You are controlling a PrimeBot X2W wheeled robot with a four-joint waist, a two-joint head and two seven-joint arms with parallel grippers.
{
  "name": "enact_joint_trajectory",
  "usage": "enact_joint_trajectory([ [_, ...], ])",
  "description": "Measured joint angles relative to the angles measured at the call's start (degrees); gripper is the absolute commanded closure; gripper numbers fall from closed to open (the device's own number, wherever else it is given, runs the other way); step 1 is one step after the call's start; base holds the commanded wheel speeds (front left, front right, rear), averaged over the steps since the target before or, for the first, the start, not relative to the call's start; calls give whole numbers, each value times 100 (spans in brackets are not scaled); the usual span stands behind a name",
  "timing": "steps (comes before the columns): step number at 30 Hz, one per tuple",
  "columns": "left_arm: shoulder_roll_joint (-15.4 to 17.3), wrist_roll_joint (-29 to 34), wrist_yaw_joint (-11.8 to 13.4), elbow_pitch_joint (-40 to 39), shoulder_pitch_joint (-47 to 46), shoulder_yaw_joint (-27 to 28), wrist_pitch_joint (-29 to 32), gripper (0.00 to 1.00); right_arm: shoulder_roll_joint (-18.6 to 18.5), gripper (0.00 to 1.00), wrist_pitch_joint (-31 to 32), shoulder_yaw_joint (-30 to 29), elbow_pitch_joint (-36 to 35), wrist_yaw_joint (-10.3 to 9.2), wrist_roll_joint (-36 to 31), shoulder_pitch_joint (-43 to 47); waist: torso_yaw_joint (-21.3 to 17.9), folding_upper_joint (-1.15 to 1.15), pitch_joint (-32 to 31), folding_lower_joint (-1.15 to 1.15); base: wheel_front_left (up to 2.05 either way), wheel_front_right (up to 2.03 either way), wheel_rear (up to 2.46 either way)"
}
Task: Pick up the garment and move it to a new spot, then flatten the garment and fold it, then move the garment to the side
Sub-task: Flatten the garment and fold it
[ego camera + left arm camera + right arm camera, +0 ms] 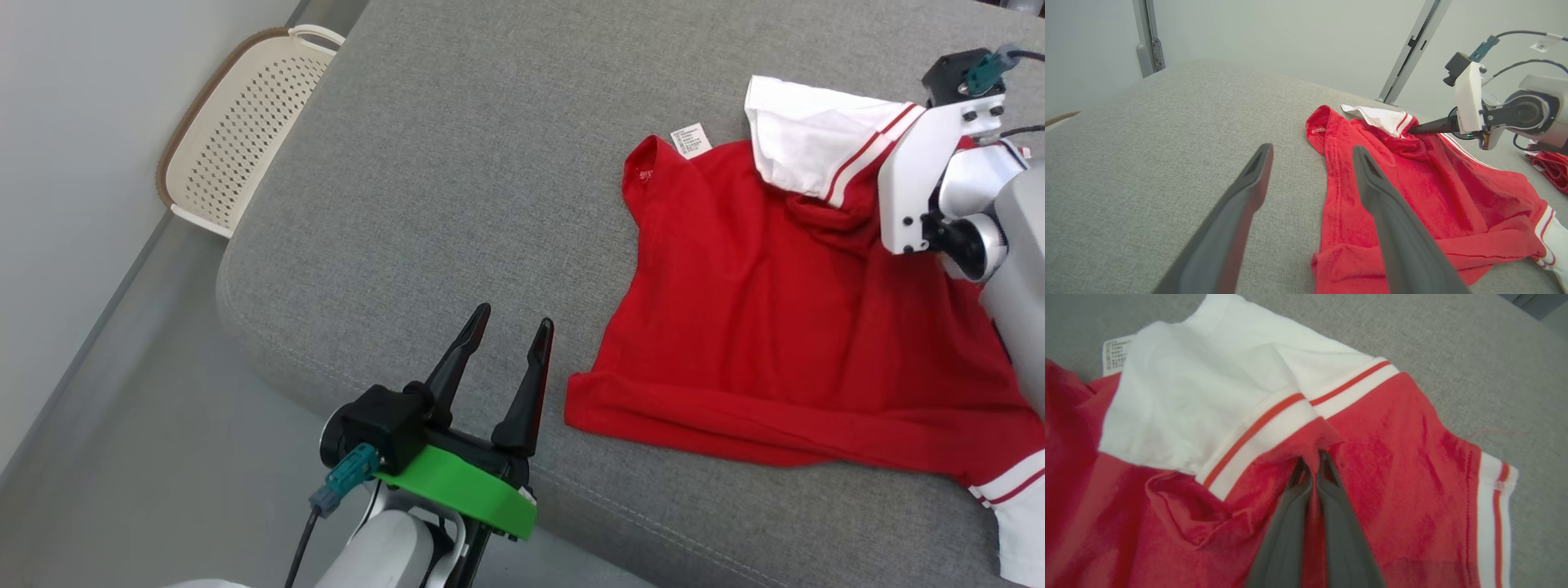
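Observation:
A red garment (775, 327) with a white collar and striped white cuffs lies spread on the grey cushion (457, 163). In the right wrist view my right gripper (1312, 457) is shut on a pinch of the red fabric (1392, 457) just below the white striped band. The left wrist view shows that gripper (1412, 130) from the side, its tips buried in the cloth (1412, 192). In the head view its white wrist (931, 180) covers the fingers. My left gripper (514, 317) stands open and holds nothing, just left of the garment's lower hem, over the cushion's front edge (1312, 149).
A cream perforated basket (237, 122) stands on the floor beyond the cushion's left edge. A white care label (691, 139) sticks out near the garment's far corner. More red cloth (1551, 169) lies at the far right, behind the right arm.

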Motion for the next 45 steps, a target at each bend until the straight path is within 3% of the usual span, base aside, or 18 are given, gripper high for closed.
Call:
enact_joint_trajectory([
  [8,-70,132,-99,51,3,90,0,0,-99,100,-1124,-866,715,0,-625,-632,-129,0,96,0,0,0,0],
  [20,-101,249,-156,64,-2,204,0,0,-557,100,-2421,-2709,1778,0,-1919,-1512,-274,0,206,0,0,0,0],
  [25,-105,297,-199,131,-3,186,0,0,-331,100,-2592,-3267,2069,1,-2368,-1508,-365,0,194,0,0,0,0],
  [26,-105,303,-205,152,-5,168,0,0,-266,71,-2601,-3328,2108,0,-2423,-1504,-388,0,193,0,0,0,0],
  [27,-107,307,-207,170,-7,152,0,0,-204,9,-2624,-3374,2127,0,-2488,-1490,-413,0,191,0,0,0,0],
  [28,-107,326,-207,175,-9,143,0,0,-141,0,-2636,-3407,2142,0,-2564,-1475,-442,0,187,0,0,0,0],
  [38,-104,342,-323,431,-102,33,41,0,414,0,-2889,-3187,2087,0,-2542,-1443,-831,0,52,0,0,0,0],
  [41,-93,261,-407,676,-364,3,219,0,712,0,-3015,-2704,1824,0,-1962,-1301,-1115,0,-48,0,0,0,0],
  [45,-90,114,-475,944,-579,33,365,0,817,0,-2970,-2189,1399,0,-1378,-973,-1370,0,-124,-1,0,0,0],
])
